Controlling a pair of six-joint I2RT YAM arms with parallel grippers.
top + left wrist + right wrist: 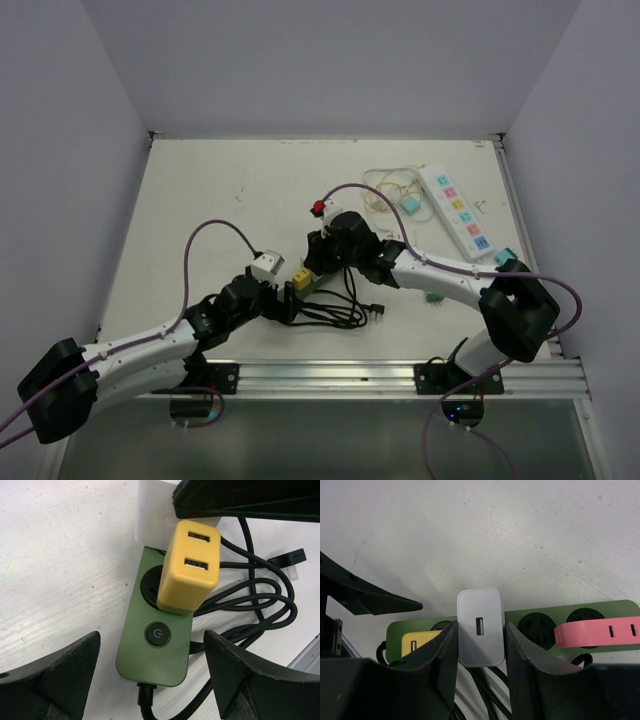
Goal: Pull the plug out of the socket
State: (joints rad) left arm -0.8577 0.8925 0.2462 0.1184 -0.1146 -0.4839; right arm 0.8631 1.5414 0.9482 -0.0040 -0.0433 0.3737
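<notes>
Right fingers (437,662) clenched on white plug (479,627) on green socket strip (131,640), left fingers (55,675) released, astride strip end, yellow plug (190,572) at twelve o'clock of power button (157,634)

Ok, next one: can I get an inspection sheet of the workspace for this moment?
Surface: white table, scuffed.
Job's things: green power strip, yellow adapter, white adapter and pink adapter in its sockets.
Clutter: white power strip, teal block, thin loops, far right.
Grippers: left gripper open astride the green strip; right gripper shut on the white adapter.
Cables: black cord coiled beside the strip; purple cables along arms.
Surroundings: plain walls.
</notes>
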